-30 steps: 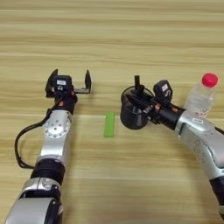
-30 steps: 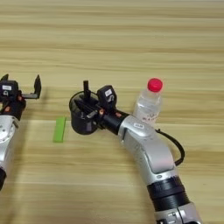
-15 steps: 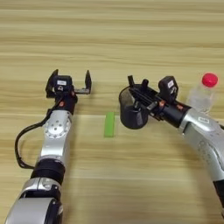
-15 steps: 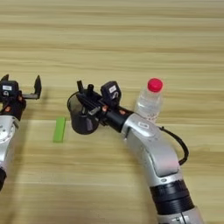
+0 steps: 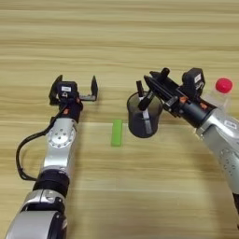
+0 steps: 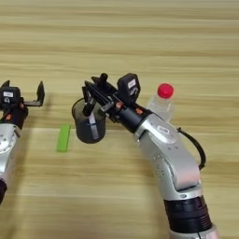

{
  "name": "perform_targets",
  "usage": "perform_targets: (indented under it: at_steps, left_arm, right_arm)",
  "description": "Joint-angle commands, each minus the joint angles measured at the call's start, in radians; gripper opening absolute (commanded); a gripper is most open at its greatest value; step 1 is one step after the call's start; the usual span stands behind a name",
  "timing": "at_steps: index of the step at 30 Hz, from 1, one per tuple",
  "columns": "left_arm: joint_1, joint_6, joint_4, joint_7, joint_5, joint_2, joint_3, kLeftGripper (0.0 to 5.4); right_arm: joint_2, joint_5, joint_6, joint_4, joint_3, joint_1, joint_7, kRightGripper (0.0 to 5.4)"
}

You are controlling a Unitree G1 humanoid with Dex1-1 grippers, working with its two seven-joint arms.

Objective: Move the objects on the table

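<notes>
A dark translucent cup (image 5: 143, 119) stands upright at the middle of the wooden table (image 5: 119, 42), with a black marker pen (image 5: 140, 89) sticking out of it. My right gripper (image 5: 156, 76) hangs nearly shut just above the cup's right rim, its fingers pointing left and apparently holding a black pen. Behind my right forearm stands the clear bottle (image 6: 158, 105) with its red cap (image 6: 164, 90). My left gripper (image 5: 76, 84) hangs open above the table, well left of the cup.
A flat green strip (image 5: 116, 132) lies on the table between my left arm and the cup. My right arm (image 6: 168, 154) crosses the table's right side, reaching in from the near edge.
My right gripper has lifted from the cup's mouth. The other pen stays in the cup. The left arm, bottle and green strip have not moved.
</notes>
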Motion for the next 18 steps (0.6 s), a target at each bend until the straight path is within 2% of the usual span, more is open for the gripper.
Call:
perform_targets:
  at_steps: [1,6,10,15,18]
  left_arm:
    - [-0.007,0.005,0.005,0.005,0.012,-0.001,-0.003,5.40]
    - [-0.007,0.006,0.003,0.007,0.013,-0.003,-0.004,5.40]
    - [-0.008,0.007,0.003,0.010,0.015,-0.005,-0.005,5.40]
    - [-0.010,0.007,0.004,0.012,0.015,-0.005,-0.006,5.40]
    - [-0.010,0.008,0.004,0.012,0.015,-0.004,-0.005,5.40]
  right_arm:
    - [0.005,0.023,-0.020,-0.041,-0.031,-0.009,-0.021,0.85]
    - [-0.041,0.070,0.004,-0.148,-0.091,0.004,-0.035,0.85]
    - [-0.093,0.113,0.023,-0.211,-0.156,0.041,-0.039,0.85]
    - [-0.154,0.175,0.067,-0.274,-0.232,0.131,-0.048,0.85]
    - [-0.199,0.204,0.115,-0.319,-0.249,0.209,-0.044,0.85]
